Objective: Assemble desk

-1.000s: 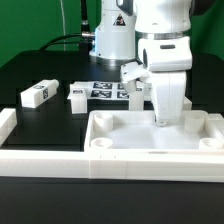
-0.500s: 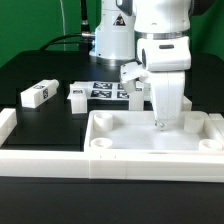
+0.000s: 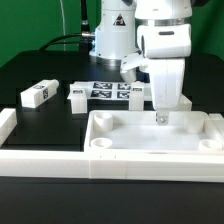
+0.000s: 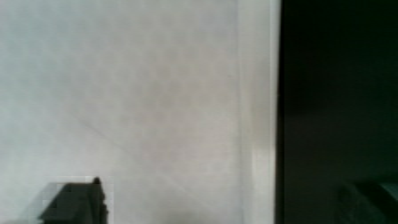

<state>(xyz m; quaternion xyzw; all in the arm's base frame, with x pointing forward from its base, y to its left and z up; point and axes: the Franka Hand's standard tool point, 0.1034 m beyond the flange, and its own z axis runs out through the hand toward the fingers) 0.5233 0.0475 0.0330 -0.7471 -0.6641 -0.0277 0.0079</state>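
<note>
- You have the gripper (image 3: 160,117) hanging over the desk top (image 3: 120,150), tips astride the far rim near its middle, one inside and one beyond it. Whether the inner tip touches the floor of the tray cannot be told from here.
- In the wrist view you see two dark fingertips (image 4: 71,203) set far apart, with pale plastic and dark table between them. The jaws are spread and pinch nothing.
- The desk top lies open side up along the table (image 3: 50,70) edge nearest the exterior camera, with round sockets showing at its near corners.
- A long white rail (image 3: 45,160) runs along that same table edge, touching the desk top's near side.
- One white leg (image 3: 35,95) lies on its side toward the table edge at the exterior view's left, well apart from the desk top.
- A second leg (image 3: 77,97) lies just beside the marker board (image 3: 105,90), beyond the desk top's far rim.
- A third tagged block (image 3: 137,93) sits by the marker board's other end, partly hidden behind the gripper; it is probably another leg.
</note>
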